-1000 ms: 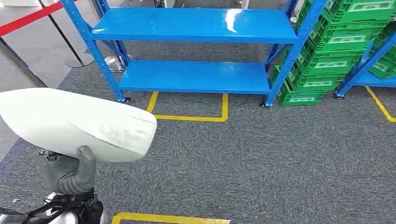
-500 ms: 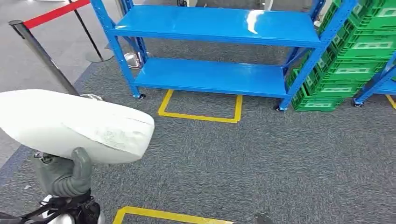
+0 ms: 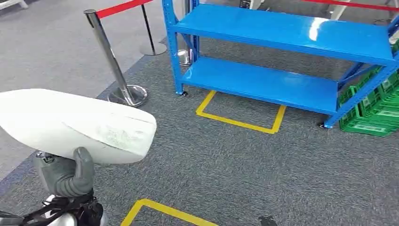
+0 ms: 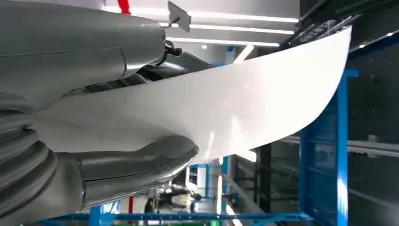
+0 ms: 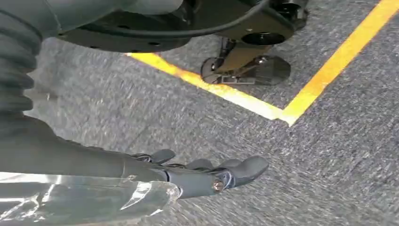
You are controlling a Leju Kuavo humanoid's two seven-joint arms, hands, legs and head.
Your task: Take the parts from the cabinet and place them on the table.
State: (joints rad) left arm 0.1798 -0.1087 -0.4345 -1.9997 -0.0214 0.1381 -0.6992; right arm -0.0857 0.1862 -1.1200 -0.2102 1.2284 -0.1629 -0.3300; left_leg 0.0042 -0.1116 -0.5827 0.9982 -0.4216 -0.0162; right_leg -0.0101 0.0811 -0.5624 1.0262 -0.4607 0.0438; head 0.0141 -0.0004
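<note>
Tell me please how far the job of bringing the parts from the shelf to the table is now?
Done: one part is off the blue rack, whose shelves in view are bare. In hand: the left hand grips the white curved part from below; the right hand hangs with nothing in it above the carpet. Left: no table in sight, so carrying and setting down remain.

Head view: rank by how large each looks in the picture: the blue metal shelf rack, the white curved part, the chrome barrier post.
1. Blue metal shelf rack.
2. White curved part, nearly as large but nearest the camera, so true size is unsure.
3. Chrome barrier post.
</note>
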